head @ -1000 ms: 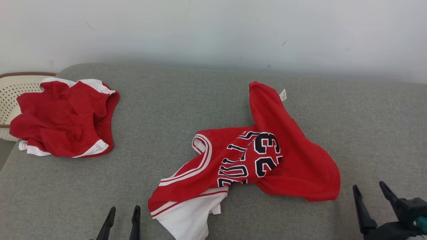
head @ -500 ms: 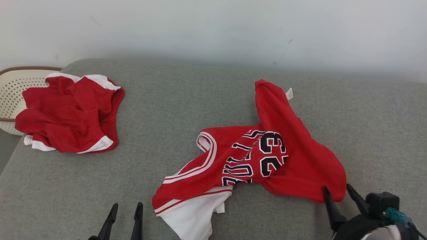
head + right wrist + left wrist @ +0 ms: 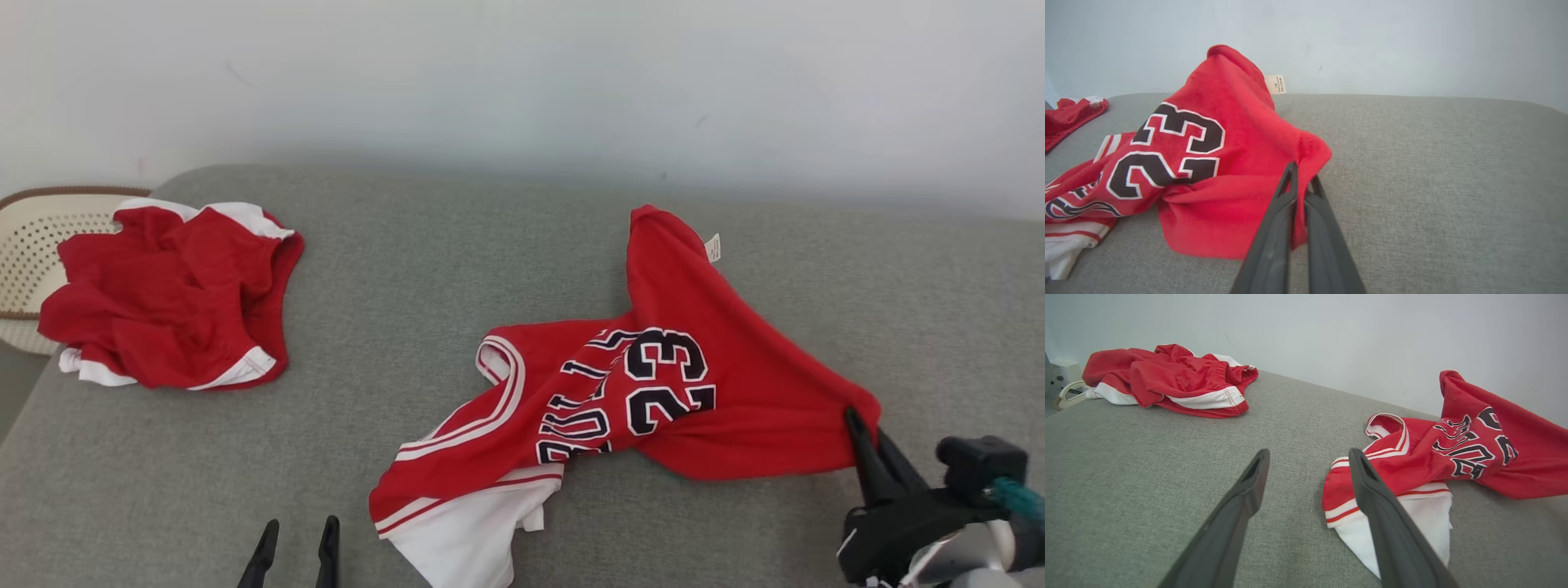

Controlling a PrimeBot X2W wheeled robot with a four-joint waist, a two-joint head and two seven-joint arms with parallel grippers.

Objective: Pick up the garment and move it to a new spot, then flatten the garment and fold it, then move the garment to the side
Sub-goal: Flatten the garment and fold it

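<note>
Red corner of the jersey (image 3: 735,392) is pinched in my right hand (image 3: 1301,176), while my left hand (image 3: 300,527) hovers spread beside its white hem.

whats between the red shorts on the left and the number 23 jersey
Only bare grey cushion: in the head view, the stretch from the red shorts to the jersey has nothing lying on it.

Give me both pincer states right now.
Left pincer: open, holding nothing.
Right pincer: closed on a corner of the red jersey.
</note>
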